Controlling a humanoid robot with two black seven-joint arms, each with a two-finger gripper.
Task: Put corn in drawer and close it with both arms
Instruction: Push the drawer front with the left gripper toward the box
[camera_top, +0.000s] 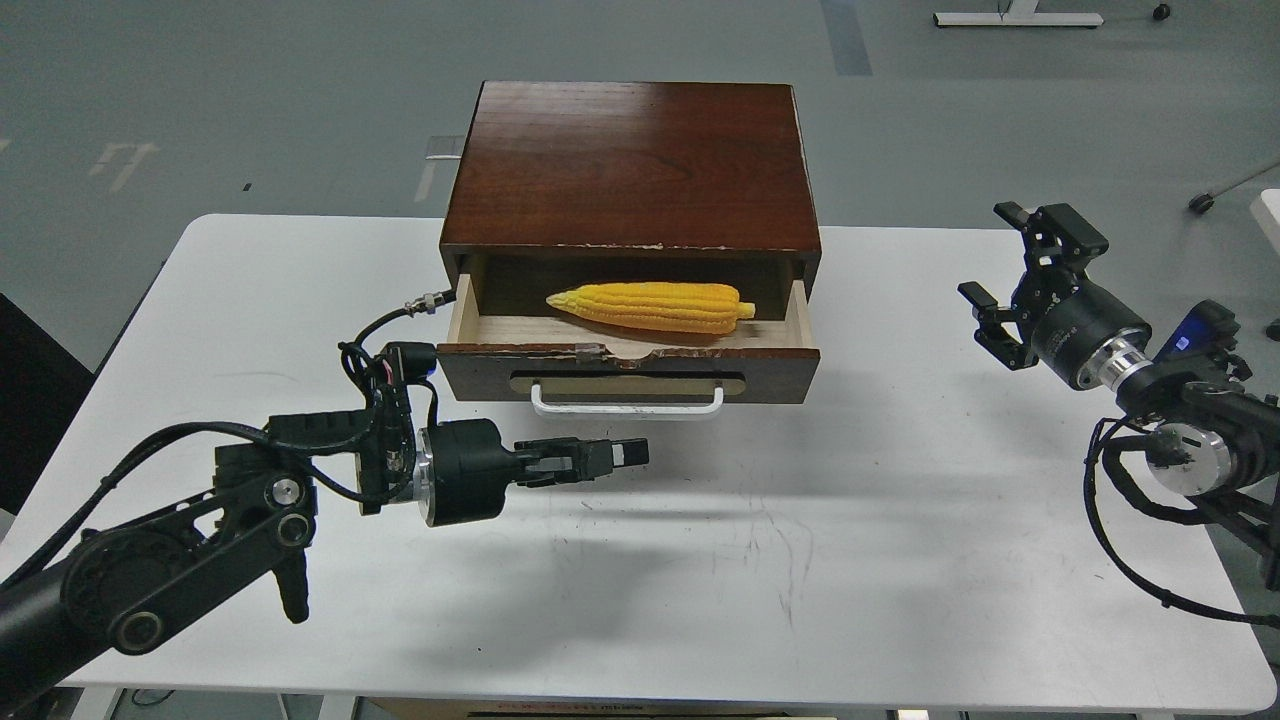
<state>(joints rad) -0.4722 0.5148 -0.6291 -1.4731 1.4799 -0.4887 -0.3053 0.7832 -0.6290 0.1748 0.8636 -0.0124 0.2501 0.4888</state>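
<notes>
Nearest, the left gripper (625, 455) is held well above the white table (850, 560), fingers pressed together and empty, just in front of the white handle (626, 402). The right gripper (1005, 280), well apart to the side, is spread wide and empty. The drawer (628, 358), stiff dark wood with a chipped edge, is judged best pushed flat on its front. Inside it, the corn (650, 306), ridged and tapered, lies on pale wood.
</notes>
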